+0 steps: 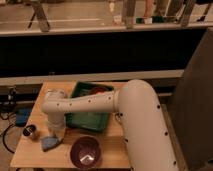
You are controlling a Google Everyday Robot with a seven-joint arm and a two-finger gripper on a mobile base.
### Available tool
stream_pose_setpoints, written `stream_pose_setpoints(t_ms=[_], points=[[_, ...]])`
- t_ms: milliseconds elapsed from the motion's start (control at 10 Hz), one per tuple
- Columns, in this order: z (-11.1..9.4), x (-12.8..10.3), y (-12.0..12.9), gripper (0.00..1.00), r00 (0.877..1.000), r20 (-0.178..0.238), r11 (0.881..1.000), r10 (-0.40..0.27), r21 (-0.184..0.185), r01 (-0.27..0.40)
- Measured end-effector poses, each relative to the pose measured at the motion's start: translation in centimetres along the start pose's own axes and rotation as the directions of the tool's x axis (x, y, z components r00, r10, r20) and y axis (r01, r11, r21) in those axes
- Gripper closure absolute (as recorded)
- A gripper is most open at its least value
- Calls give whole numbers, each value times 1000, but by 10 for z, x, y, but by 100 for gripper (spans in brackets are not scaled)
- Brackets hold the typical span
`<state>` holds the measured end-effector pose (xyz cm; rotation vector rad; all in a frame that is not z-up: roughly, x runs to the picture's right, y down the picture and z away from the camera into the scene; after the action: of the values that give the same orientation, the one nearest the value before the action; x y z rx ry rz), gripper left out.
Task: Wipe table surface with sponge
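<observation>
The light-brown wooden table surface [35, 152] fills the lower left of the camera view. The light-blue sponge [48, 143] lies on it at the front left, between a small metal cup and the purple bowl. My white arm reaches across from the right and bends down at the wrist. My gripper [55, 135] points down just above the sponge's right edge, touching or nearly touching it. The gripper's tips are hidden behind the wrist and sponge.
A green rectangular tray [88, 121] sits mid-table, with a red object [99, 90] at its back. A purple bowl [86, 152] stands at the front edge. A small metal cup [30, 132] is at the left. A darker blue flat object [22, 118] lies off the table's left side.
</observation>
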<state>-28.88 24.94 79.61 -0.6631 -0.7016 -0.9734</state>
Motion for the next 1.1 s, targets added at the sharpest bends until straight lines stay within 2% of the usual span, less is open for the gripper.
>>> stream_pose_setpoints(t_ms=[200,400,600,800,900,1100], points=[[6,-14,-33,100,998,32,999,-51,8,51],[9,-38,-65,100,990,67,993,-122,9,122],[11,-66,-78,100,980,89,983,-180,-12,181],[12,-87,-70,100,977,95,979,-193,-47,198],[16,-97,-56,100,977,95,978,-189,-73,196],[19,-99,-28,100,982,89,980,-169,-92,177]])
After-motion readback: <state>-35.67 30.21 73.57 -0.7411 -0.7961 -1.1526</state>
